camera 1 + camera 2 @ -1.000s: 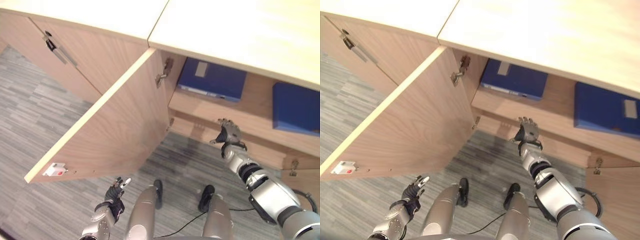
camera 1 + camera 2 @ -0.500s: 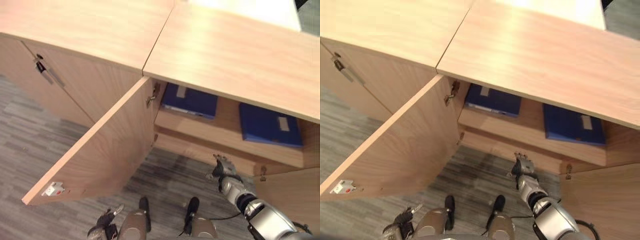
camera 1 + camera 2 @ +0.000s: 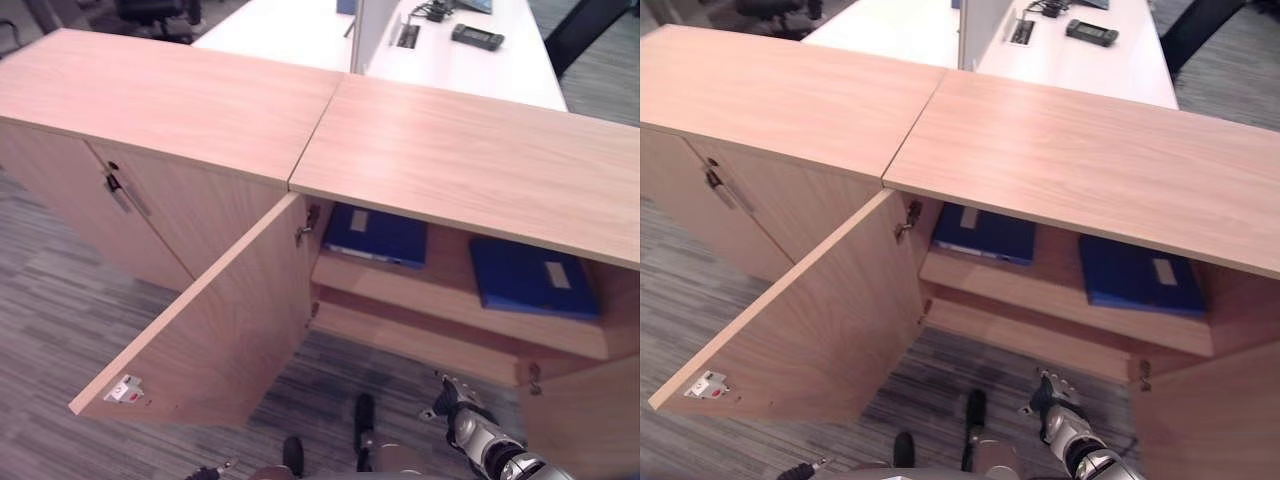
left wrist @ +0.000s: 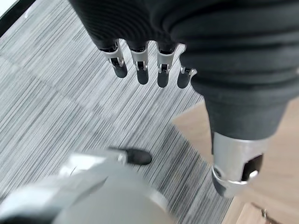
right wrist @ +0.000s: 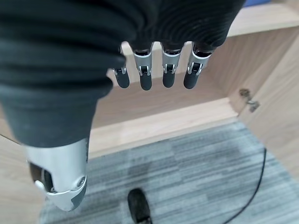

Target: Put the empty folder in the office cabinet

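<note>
- Right wrist view: the right robot hand point(image 5: 159, 70) hangs with straight, relaxed fingers and nothing in it, above the grey carpet point(image 5: 187, 177) in front of the cabinet's low front edge.
- The left robot hand point(image 4: 145, 65) is likewise open and empty over the carpet, close to the open door point(image 3: 215, 320).
- Two blue folders lie flat on the shelf point(image 3: 450, 305) inside the office cabinet point(image 3: 470, 170): the left folder point(image 3: 378, 235) near the hinge-side end, the right folder point(image 3: 530, 275) towards the other end, well apart. I cannot tell which of them is the empty one.
- As I read it, the placing looks done, so the sensible step is closing up. The left robot hand would do best to push flat on the door's outer face near its free edge, where the white catch point(image 3: 126, 390) sits, and swing it slowly.
- The right robot hand should keep clear of the opening, and of the right-hand door point(image 3: 1210, 420), also ajar.
- The cabinet top is bare light wood. Behind its far edge stands a white desk point(image 3: 450, 60) with a divider panel point(image 3: 375, 25); a closed neighbouring cabinet point(image 3: 130, 150) adjoins on the left.
</note>
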